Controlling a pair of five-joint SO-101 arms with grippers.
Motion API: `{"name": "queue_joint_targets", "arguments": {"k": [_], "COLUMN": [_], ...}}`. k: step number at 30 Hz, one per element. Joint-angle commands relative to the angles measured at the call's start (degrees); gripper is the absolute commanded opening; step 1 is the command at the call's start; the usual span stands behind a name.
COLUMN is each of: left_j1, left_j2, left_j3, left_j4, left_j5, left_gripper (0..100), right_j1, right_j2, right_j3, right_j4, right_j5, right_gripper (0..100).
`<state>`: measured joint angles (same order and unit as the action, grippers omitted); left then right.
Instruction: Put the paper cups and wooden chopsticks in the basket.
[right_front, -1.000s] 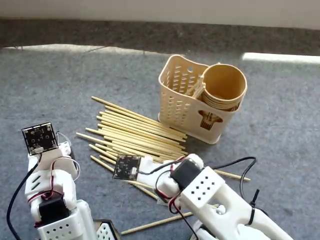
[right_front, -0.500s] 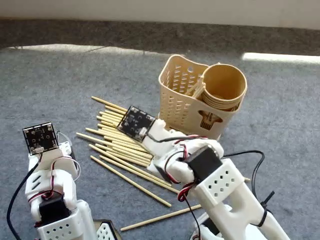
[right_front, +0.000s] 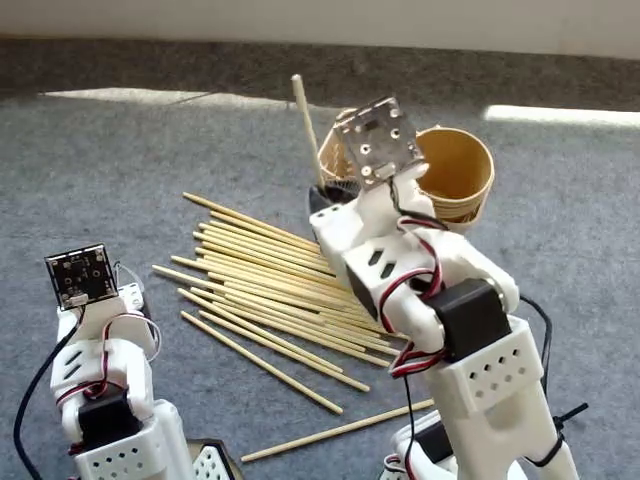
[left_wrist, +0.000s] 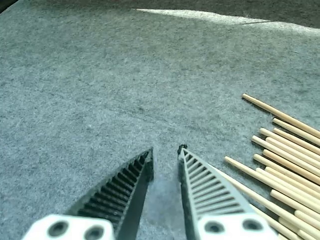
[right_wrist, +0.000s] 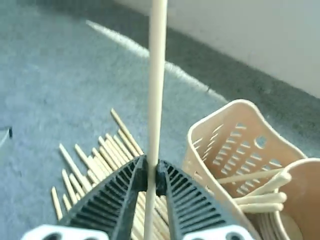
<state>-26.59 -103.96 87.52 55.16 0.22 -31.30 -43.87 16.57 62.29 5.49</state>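
R gripper (right_wrist: 151, 180), clamped on one chopstick (right_wrist: 157, 75), is now up off the pile (right_front: 270, 285) by the basket (right_wrist: 235, 145); drop-in looks next. L gripper (left_wrist: 165, 160) idle, jaws apart.

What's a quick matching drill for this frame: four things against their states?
Things:
1. left tool
2. right tool
3. cups
4. loose chopsticks

States:
a. lying on the carpet
b. stacked in the basket
c. open, holding nothing
d. shut on one chopstick, held upright

Pairs: 1-c, 2-d, 3-b, 4-a
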Motion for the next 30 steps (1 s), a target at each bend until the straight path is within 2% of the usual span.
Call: {"name": "queue_joint_targets", "arguments": {"k": [1, 7, 15, 22, 30], "left_j1": [1.01, 1.01, 1.01, 1.01, 1.01], "left_j2": [-0.13, -0.13, -0.13, -0.13, -0.13], "left_j3": [-0.22, -0.22, -0.22, -0.22, -0.22], "left_j4": [-1.23, -1.23, -1.23, -1.23, -1.23], "left_j5": [0.18, 0.18, 0.18, 0.18, 0.18], "left_gripper": [10, 10, 10, 10, 10], "right_j1": [4.18, 7.96, 11.3, 14.64, 14.55], "right_j2": [-0.48, 0.13, 4.0, 10.86, 11.38], "right_j3": [-2.86, -2.59, -0.84, 2.51, 8.84], "right_j4": [-9.8, -24.13, -33.71, -34.15, -33.98], "right_j5": [-4.04, -5.98, -6.15, -6.24, -5.89], "right_gripper": [0.7, 0.6, 0.6, 0.6, 0.6]}}
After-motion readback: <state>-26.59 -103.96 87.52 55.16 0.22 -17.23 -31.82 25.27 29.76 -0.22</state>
